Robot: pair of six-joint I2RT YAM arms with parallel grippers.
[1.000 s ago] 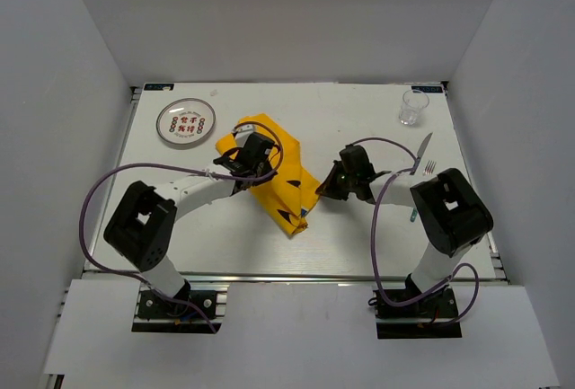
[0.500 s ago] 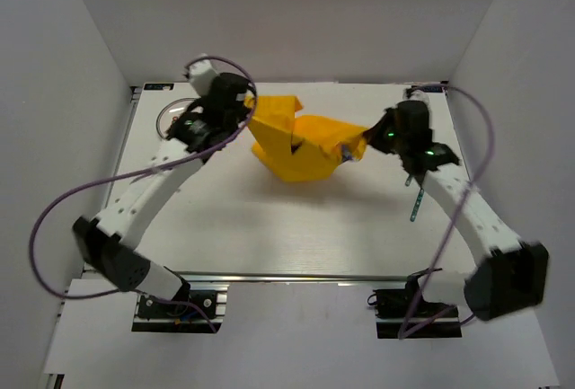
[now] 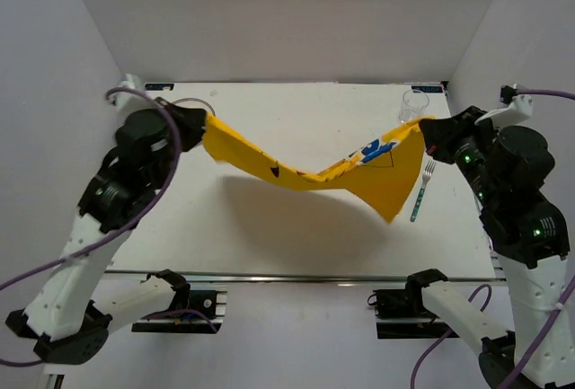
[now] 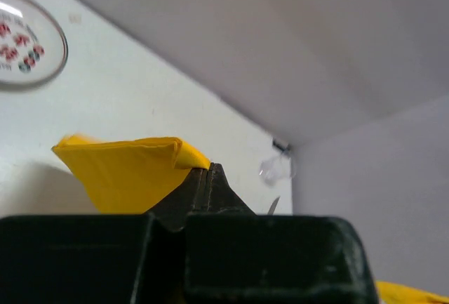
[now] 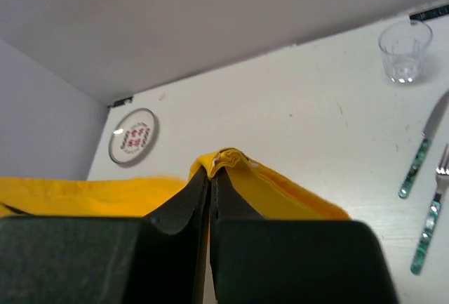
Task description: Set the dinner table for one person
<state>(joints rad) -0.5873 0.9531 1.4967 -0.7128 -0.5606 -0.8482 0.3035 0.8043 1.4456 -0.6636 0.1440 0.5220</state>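
A yellow cartoon-printed cloth (image 3: 314, 169) hangs stretched in the air above the white dinner table (image 3: 287, 236). My left gripper (image 3: 199, 122) is shut on its left corner, high over the back left. My right gripper (image 3: 429, 131) is shut on its right corner, high over the back right. The cloth sags in the middle and a flap hangs down below the right gripper. In the left wrist view the gripper (image 4: 205, 172) pinches the cloth (image 4: 119, 174). In the right wrist view the gripper (image 5: 212, 170) pinches a bunched fold of the cloth (image 5: 280, 192).
A small patterned plate (image 5: 132, 135) lies at the back left; my left arm hides it in the top view. A clear glass (image 3: 413, 106) stands at the back right. A fork (image 3: 422, 193) and a knife (image 5: 421, 156) with green handles lie along the right side.
Both grippers rose and pulled apart, the left to the far left and the right to the far right. The cloth went from a crumpled heap to a spread, sagging sheet held off the table.
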